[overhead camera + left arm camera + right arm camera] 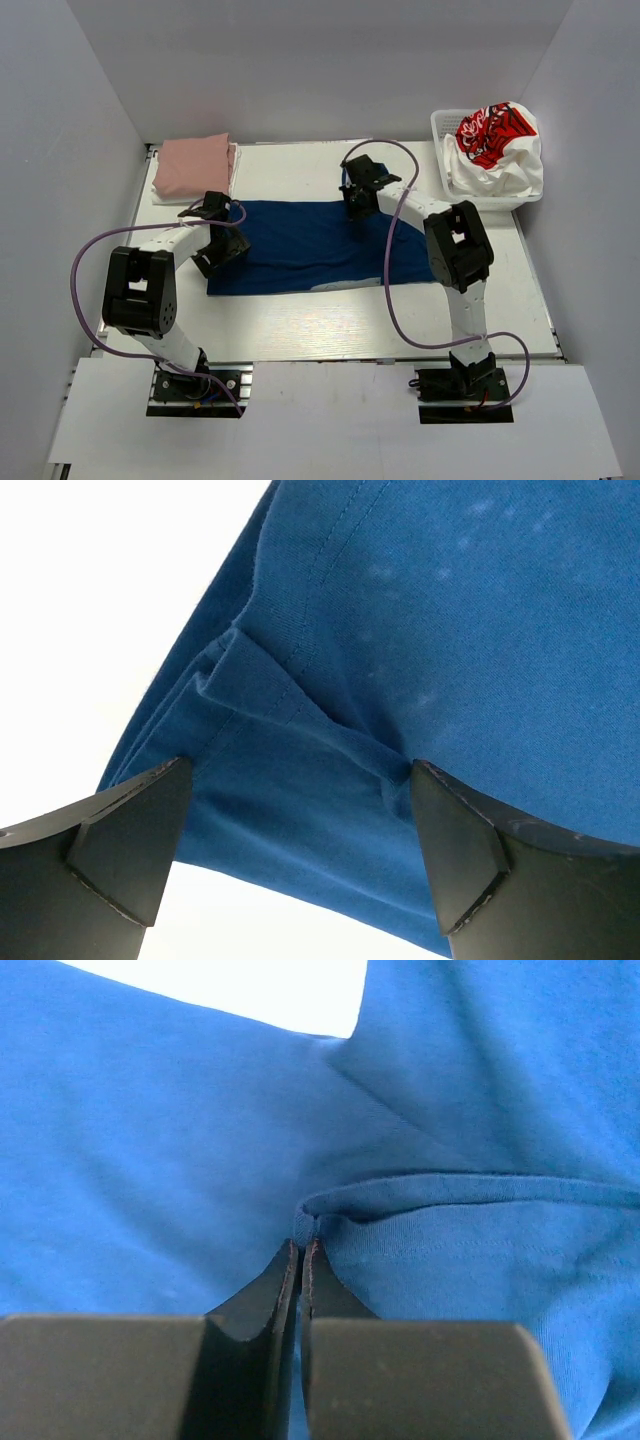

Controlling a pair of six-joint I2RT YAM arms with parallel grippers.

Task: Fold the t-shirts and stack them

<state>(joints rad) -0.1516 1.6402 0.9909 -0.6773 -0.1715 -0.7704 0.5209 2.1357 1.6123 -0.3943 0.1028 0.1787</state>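
Right claw (301,1250), its two dark fingers pressed flat together, pinches a raised ridge of cloth on the navy t-shirt (300,245), at about 1 o'clock on the garment as seen from overhead. Close up, the fabric is a fine, soft knit, and a rounded fold with a stitched hem runs from the fingertips toward 3 o'clock. Left claw (300,770) stands spread wide at about 8 o'clock on the same shirt, its blunt, wedge-shaped black fingers (125,835) straddling a sleeve seam and a small tucked flap; whether the tips touch the cloth cannot be told. Faint pale speckles show through the weave toward 1 o'clock in that wrist view. The navy t-shirt lies spread as a wide, roughly rectangular band across the middle of the smooth white table (300,320), with a sliver of light print along its edge at 5 o'clock. A pink t-shirt (192,165), folded into a neat flat rectangle, rests at 10 o'clock on the table, well apart from both claws. At 2 o'clock a white t-shirt (500,150) with a red graphic sits bunched and rumpled in a white plastic lattice basket (440,130), spilling over its rim.
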